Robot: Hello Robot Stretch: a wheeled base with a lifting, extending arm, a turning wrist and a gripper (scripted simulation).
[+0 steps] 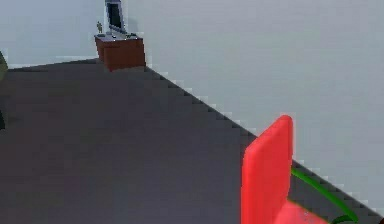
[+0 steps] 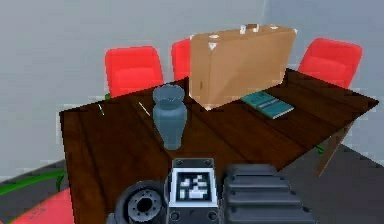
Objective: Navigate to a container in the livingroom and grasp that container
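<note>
A blue vase [image 2: 169,112] stands in the middle of the table [image 2: 95,140], with a brown case [image 2: 240,62] at 1 o'clock. The gripper [image 2: 140,205] is at 6 o'clock; I cannot tell if it holds anything. The forward view has a red chair [image 1: 268,175] at 4 o'clock.

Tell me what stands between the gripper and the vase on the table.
Nothing visible does: only bare tabletop lies between the gripper and the grey-blue vase. The brown box and teal book lie beyond it.

Place: looking like an office's meeting room.
Signs: red chairs [image 2: 134,70] are standing round a wooden worktop [image 2: 100,140]; a small cabinet [image 1: 121,52] is sitting by the wall [image 1: 250,60].
</note>
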